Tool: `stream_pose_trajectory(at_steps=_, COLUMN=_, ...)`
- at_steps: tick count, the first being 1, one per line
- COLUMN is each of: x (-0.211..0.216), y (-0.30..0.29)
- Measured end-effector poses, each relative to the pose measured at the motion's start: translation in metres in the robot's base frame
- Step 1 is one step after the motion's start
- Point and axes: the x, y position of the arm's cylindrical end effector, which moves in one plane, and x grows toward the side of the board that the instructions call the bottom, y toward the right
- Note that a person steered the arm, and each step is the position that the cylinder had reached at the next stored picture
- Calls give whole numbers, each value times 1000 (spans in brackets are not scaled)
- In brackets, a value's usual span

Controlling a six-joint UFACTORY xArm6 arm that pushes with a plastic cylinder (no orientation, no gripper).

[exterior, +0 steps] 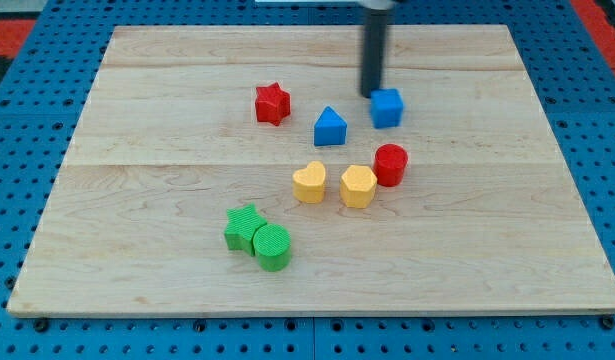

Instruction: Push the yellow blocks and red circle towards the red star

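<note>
Nearest the view's bottom on the table (487, 260): green star (243, 226) and green cylinder (273, 247), touching, well apart from the job and best left alone. Further up, near the middle: yellow heart (309, 183), yellow hexagon (358, 186) just beside it on the view's right, red circle (390, 164) touching or nearly touching the hexagon's upper right corner. Beyond these: blue house-shaped block (330, 127), lying right between the yellow pair and the target. Up and to the view's left of that: red star (272, 103), well apart from all three task blocks, so nothing yet delivered. Farthest back: blue cube (387, 107), with my tip (372, 95) down at its upper left edge, touching or just short of it; cannot tell which. No fingers on this rod, so nothing to stand apart, together or clamped.

Likely trouble, judged from this layout:
- Starts on the wrong side, above the cluster, with contact needed from the lower right for any push toward the star.
- Risks nudging the blue cube on the way round.
- Risks driving the heart or hexagon into the blue house-shaped block and carrying it along into the star, knocking the star away.
- Risks splitting the trio too: red circle, pushed off-centre, apt to slide aside off the rod.
</note>
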Motion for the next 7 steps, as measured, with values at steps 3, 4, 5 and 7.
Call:
stream_pose_trajectory(at_steps=3, x=152, y=66)
stream_pose_trajectory(at_steps=4, x=154, y=-38)
stream_pose_trajectory(at_steps=5, x=139, y=-108)
stream_pose_trajectory(at_steps=7, x=170, y=-144)
